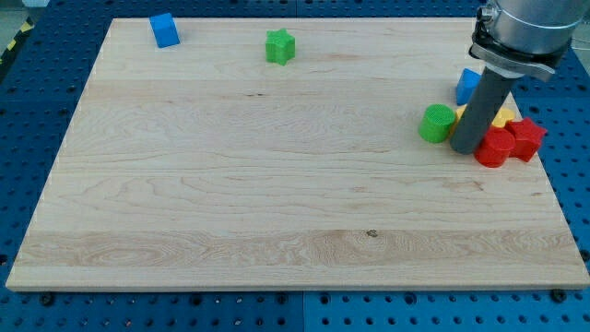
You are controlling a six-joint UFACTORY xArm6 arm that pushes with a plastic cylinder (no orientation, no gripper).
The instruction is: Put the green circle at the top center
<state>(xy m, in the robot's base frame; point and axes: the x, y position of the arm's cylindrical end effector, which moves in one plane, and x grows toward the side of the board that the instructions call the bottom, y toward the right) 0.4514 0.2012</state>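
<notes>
Camera view, the only one I've got, shows the wooden surface with most of the action crammed over at the view's right edge. The green circle sits at the view's right, roughly mid-height, well away from the top center where it's supposed to go. My tip is down just to the view's right of it, touching or nearly touching, hard to say which from this angle. Right behind the rod there's a messy little cluster: a red cylinder and a red block at the view's right of the tip, a bit of yellow block peeking out between them, and a blue block just above. Up top there's a green star-ish block sitting near the top center already, plus a blue cube toward the top left. To do this push well, I'd say the tip should work from the lower-right side of the circle so it travels up and left on a diagonal, keeping contact centered so it doesn't roll off sideways, and stopping short of bumping the green star. As for a hand: there isn't one here, just the bare rod, so nothing opens, closes or holds anything.
</notes>
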